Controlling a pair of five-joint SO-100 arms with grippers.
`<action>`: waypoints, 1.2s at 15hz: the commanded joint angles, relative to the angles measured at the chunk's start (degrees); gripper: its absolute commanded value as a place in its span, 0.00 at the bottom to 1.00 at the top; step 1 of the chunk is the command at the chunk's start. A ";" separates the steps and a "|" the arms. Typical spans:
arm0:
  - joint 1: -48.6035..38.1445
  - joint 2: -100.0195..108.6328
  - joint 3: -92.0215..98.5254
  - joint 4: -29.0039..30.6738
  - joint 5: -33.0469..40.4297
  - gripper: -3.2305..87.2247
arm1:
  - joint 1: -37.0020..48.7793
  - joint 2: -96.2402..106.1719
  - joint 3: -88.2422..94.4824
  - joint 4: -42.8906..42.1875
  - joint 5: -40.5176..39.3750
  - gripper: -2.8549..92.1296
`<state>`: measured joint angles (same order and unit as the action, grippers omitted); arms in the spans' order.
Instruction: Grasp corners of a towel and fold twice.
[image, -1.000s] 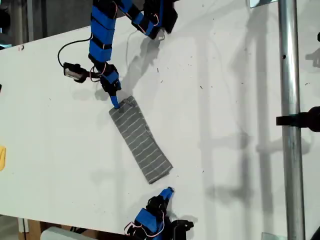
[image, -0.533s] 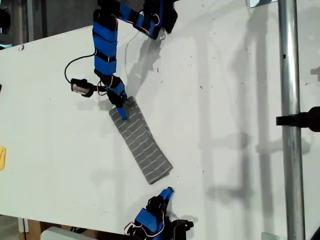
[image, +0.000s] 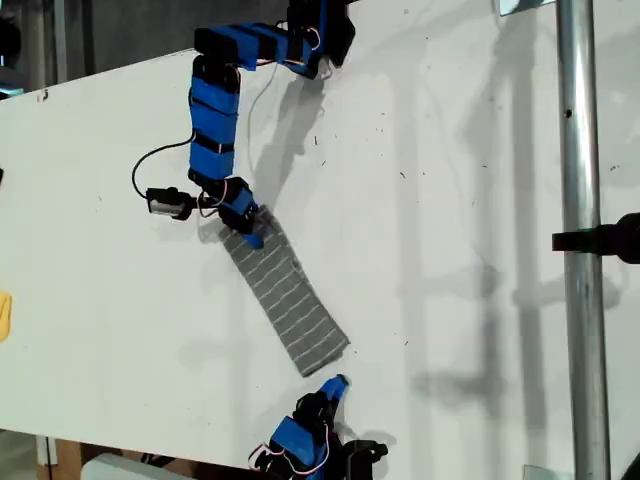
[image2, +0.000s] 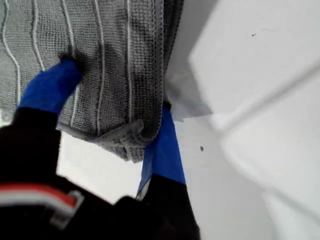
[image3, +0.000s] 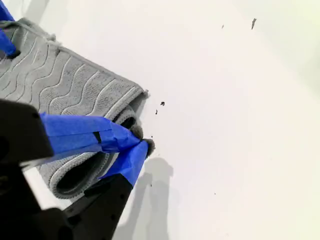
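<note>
The towel (image: 285, 295), grey with thin white stripes, lies folded into a long narrow strip on the white table (image: 450, 200), running diagonally in the exterior view. My first gripper (image: 250, 228) is at its upper end and open. One finger (image2: 50, 90) rests on top of the cloth. The other finger (image2: 162, 147) is beside the hemmed edge, with a corner (image2: 125, 142) between them. My second gripper (image3: 142, 145) is shut on nothing. It sits just off the towel's (image3: 75, 95) folded lower end, near the table's front edge (image: 336, 384).
A metal pole (image: 580, 150) with a black clamp (image: 600, 242) crosses the exterior view's right. A yellow object (image: 4, 315) shows at that view's left edge. A small camera module (image: 165, 203) on a cable hangs beside the first arm.
My first gripper has come down from beside the towel's upper end onto it. The towel has slid slightly toward the exterior view's lower right. The second arm has not moved.
</note>
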<state>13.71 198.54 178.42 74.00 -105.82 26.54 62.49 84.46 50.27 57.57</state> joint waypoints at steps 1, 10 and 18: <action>0.53 0.26 0.44 -0.18 -0.53 0.01 | -1.58 -0.26 -2.99 2.46 0.35 0.03; -2.02 0.26 0.44 -0.18 2.72 0.01 | -7.73 59.68 33.40 35.51 13.10 0.03; -1.14 0.26 0.44 -0.18 2.64 0.01 | -25.49 39.11 20.48 9.05 23.38 0.03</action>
<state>12.57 198.54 178.42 74.00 -102.66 3.52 108.37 113.47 65.30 81.39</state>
